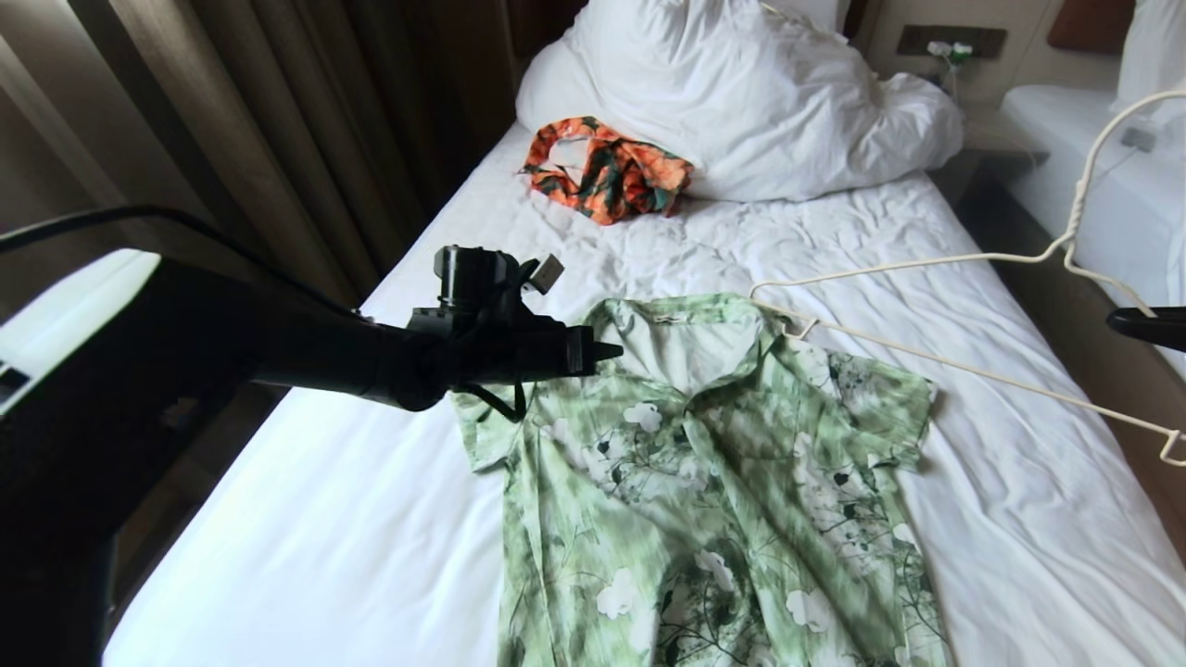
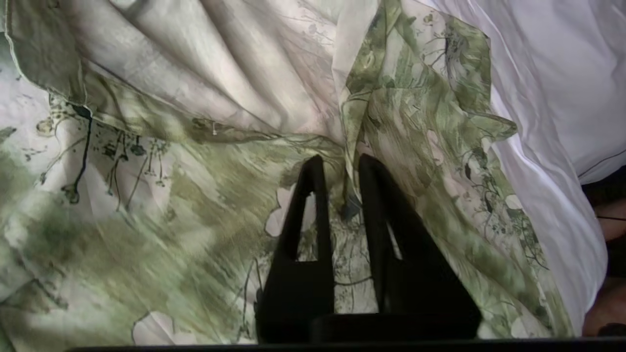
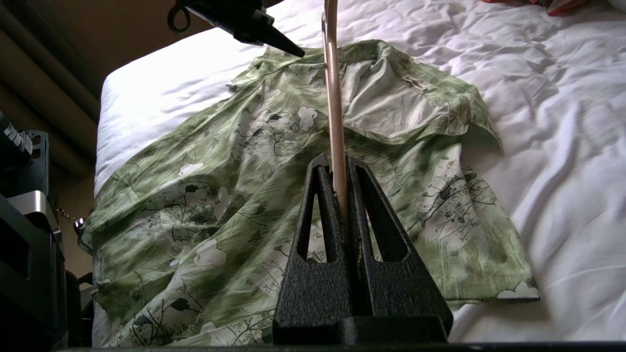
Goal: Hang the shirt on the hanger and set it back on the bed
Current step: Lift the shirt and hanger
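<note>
The bed (image 1: 389, 463) wears a wrinkled white sheet. The shirt (image 1: 713, 491) lies flat on it, collar toward a bunched white duvet (image 1: 741, 102). An orange patterned garment (image 1: 607, 169) rests just beside that duvet.

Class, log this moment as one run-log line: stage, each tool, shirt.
stage: hanger not yet in shirt | left tool: slightly open at collar | right tool: shut on hanger | shirt: flat on bed

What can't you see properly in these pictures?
- Head view: the bottom of the shirt runs off the picture's lower edge.
- Head view: the right end effector is cut off by the right edge, so only its fingertips on the hanger are seen there.
- Left wrist view: the left end effector hides the fabric behind it.
</note>
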Robot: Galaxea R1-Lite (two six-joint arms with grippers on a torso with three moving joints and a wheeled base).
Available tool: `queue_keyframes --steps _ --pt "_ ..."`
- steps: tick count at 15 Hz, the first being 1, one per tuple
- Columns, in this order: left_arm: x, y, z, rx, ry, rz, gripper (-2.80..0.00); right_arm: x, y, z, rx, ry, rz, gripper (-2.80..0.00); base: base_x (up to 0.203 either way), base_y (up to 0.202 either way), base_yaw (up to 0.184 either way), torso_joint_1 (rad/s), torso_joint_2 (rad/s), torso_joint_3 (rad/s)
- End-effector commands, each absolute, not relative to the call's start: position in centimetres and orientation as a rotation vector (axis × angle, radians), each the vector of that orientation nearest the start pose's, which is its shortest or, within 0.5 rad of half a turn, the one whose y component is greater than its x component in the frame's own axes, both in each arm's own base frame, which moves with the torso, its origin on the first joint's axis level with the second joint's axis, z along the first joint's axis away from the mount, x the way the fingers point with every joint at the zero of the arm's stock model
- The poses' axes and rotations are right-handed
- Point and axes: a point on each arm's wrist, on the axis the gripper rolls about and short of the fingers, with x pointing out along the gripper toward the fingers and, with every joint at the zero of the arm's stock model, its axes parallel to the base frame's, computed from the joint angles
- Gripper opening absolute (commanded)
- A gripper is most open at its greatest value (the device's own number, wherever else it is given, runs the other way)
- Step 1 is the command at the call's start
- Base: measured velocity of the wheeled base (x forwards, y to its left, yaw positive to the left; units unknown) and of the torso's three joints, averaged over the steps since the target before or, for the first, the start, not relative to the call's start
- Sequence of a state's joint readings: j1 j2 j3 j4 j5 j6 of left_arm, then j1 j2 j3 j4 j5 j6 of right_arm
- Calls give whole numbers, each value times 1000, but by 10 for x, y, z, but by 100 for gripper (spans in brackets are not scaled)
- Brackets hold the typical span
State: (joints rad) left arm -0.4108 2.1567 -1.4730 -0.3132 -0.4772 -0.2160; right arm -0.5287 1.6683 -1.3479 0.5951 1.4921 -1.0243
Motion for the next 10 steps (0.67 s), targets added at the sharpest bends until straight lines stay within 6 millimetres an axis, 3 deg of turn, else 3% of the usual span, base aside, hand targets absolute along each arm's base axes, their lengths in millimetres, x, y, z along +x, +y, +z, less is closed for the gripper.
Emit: queue_keyframes --steps 1,6,10 --pt "430 -198 132 -207 487 -794 0 246 -119 246 -116 4 1000 -280 0 0 0 0 0 0" --pt "468 -187 109 -206 458 -702 0 255 -122 239 -112 6 1005 -280 0 0 0 0 0 0" --pt "478 -177 103 -210 456 -677 0 260 -125 234 -102 14 1006 -280 0 0 0 0 0 0"
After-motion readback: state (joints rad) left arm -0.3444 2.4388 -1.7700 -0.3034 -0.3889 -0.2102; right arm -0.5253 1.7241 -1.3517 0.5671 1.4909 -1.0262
